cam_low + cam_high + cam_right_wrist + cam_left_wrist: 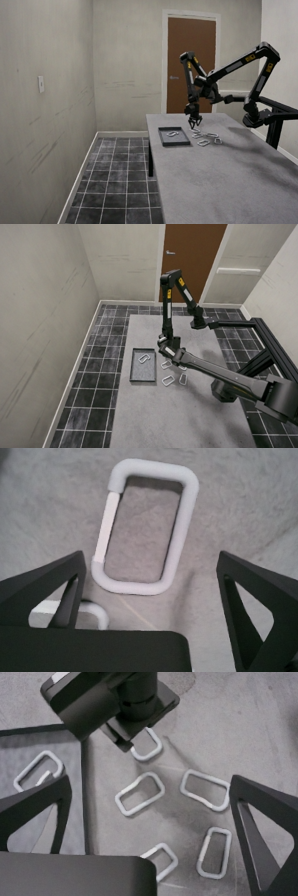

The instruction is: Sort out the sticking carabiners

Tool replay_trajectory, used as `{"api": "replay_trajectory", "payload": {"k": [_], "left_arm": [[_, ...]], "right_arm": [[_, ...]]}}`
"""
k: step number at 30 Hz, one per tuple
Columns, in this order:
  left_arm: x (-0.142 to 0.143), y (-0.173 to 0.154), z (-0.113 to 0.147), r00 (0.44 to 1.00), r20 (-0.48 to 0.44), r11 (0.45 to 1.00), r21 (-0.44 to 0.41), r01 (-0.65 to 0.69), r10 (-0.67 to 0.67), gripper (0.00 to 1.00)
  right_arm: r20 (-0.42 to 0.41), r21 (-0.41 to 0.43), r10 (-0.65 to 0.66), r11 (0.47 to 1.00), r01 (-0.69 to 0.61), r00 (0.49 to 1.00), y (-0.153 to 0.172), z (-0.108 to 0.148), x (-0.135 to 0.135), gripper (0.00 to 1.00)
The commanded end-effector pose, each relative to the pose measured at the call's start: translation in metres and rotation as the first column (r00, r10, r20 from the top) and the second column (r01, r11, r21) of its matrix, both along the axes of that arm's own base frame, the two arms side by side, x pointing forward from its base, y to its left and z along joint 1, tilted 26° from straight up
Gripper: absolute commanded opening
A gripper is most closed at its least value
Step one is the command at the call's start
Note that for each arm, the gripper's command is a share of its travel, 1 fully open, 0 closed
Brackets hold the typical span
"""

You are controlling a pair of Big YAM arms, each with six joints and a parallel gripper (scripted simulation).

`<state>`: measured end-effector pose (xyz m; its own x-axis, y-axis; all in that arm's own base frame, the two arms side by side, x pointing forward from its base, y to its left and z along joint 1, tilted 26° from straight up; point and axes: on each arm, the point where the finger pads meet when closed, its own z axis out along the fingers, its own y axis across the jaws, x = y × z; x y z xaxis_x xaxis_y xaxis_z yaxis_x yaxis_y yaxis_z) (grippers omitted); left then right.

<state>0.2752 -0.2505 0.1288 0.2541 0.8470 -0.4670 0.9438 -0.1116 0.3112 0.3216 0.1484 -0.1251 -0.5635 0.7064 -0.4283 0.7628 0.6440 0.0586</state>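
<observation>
A grey tray (143, 365) lies on the table with one white carabiner in it. Several more white carabiners lie on the table just right of the tray (174, 136), outside it. My right gripper (195, 122) (151, 559) is open and hangs low over the farthest carabiner, with a finger on either side and nothing held. The left wrist view shows the right gripper (129, 738) from above, over that carabiner (147, 744). My left gripper (150, 783) is open and empty, high above the group. In the top view the left arm (196, 364) hides the farthest carabiner.
The other table carabiners lie close together: one near the tray (140, 793), one to its right (205, 789), and two nearer ones (214, 852) (160, 861). In the top view the two gripper ends overlap over the farthest carabiner. The table's left edge runs close beside the tray.
</observation>
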Motion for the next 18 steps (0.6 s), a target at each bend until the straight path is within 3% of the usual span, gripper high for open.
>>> {"api": "replay_trajectory", "payload": {"k": [1,12,13,18], "left_arm": [[0.012,-0.01,0.028,0.998,0.052,0.999,-0.028,0.02,-0.018,1.0],[0.014,-0.011,0.029,0.998,0.058,0.999,-0.031,0.02,-0.018,1.0],[0.008,-0.007,0.016,0.999,0.037,1.0,-0.016,0.018,-0.018,1.0],[0.008,-0.007,0.016,0.999,0.037,1.0,-0.016,0.018,-0.018,1.0]], "right_arm": [[0.066,0.065,-0.121,0.991,0.116,0.991,0.0,-0.001,0.006,0.83],[0.079,0.09,-0.122,0.989,0.115,0.989,0.001,-0.008,0.01,0.83],[0.079,0.09,-0.122,0.989,0.115,0.989,0.001,-0.009,0.01,0.83],[0.079,0.09,-0.122,0.989,0.115,0.989,0.0,-0.013,0.012,0.83]]}}
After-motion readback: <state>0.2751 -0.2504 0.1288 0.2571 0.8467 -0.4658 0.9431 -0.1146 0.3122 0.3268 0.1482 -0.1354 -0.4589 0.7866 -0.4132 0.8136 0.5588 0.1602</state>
